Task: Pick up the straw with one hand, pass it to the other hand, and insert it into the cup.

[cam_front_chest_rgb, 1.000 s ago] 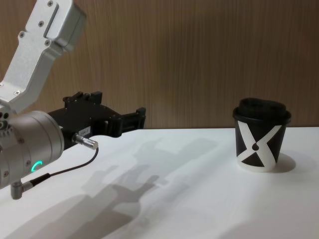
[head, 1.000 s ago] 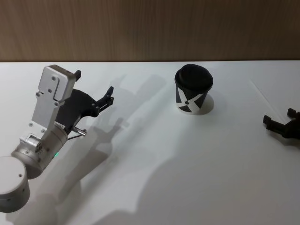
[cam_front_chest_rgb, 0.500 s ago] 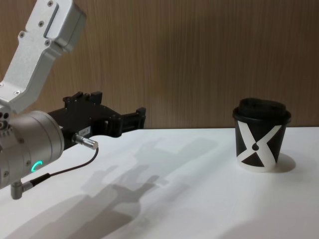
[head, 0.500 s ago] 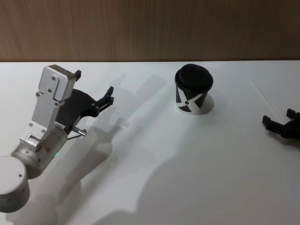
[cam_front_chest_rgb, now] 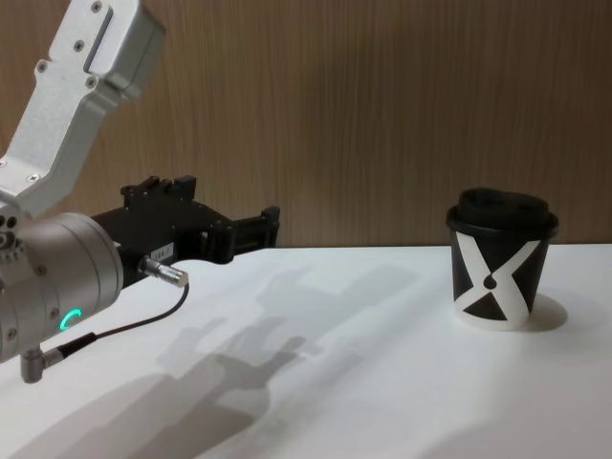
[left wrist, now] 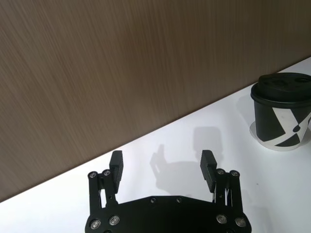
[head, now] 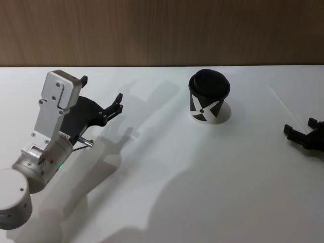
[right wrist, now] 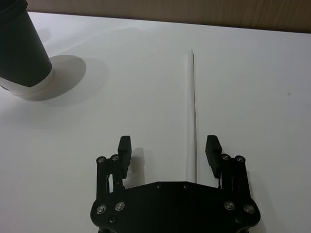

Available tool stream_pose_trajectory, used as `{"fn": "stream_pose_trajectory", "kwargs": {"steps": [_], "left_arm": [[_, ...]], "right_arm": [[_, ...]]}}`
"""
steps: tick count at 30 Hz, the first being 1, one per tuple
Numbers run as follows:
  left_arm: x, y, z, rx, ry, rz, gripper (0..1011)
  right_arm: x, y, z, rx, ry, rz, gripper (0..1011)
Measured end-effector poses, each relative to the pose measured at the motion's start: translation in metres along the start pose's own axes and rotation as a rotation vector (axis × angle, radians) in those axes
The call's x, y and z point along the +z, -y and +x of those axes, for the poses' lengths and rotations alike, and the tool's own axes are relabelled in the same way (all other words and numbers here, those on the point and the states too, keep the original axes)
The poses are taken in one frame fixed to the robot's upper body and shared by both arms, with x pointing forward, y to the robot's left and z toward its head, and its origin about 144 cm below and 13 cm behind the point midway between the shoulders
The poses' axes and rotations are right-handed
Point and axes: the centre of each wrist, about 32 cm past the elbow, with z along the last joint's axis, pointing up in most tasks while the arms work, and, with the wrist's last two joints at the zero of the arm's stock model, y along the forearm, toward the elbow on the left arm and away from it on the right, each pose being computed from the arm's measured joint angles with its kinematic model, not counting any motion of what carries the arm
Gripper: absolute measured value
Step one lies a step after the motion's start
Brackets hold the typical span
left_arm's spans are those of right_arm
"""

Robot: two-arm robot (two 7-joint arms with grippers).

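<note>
Head above, chest beside the cup point(head: 209, 98)

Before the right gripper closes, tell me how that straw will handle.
The straw is a thin round tube flat on the smooth table, so it will probably roll if nudged. It looks light and slender, so a hard squeeze may crush it. Off-centre in the open right gripper, it may slide first.

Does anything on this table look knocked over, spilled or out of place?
Nothing stands out. The cup stands upright, lid on, nothing spilled. The straw lies flat and straight on the table by the open right tool; the open left tool hovers empty at left.
</note>
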Motion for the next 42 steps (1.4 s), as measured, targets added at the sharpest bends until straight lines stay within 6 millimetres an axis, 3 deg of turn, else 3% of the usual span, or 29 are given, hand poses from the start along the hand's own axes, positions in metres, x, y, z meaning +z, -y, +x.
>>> {"fn": "stream_pose_trajectory", "kwargs": {"steps": [6, 28, 34, 42], "left_arm": [[0.0, 0.0, 0.0, 0.0, 0.0, 0.0, 1000], [0.0, 0.0, 0.0, 0.0, 0.0, 0.0, 1000], [0.0, 0.0, 0.0, 0.0, 0.0, 0.0, 1000], [0.0, 0.0, 0.0, 0.0, 0.0, 0.0, 1000]], "right_arm": [[-0.0001, -0.0001, 0.0, 0.0, -0.001, 0.0, 810], [0.0001, -0.0002, 0.0, 0.0, -0.001, 0.0, 83], [0.0003, -0.0002, 0.0, 0.0, 0.0, 0.001, 5], [0.0021, 0.0009, -0.003, -0.01, 0.027, 0.022, 1]]}}
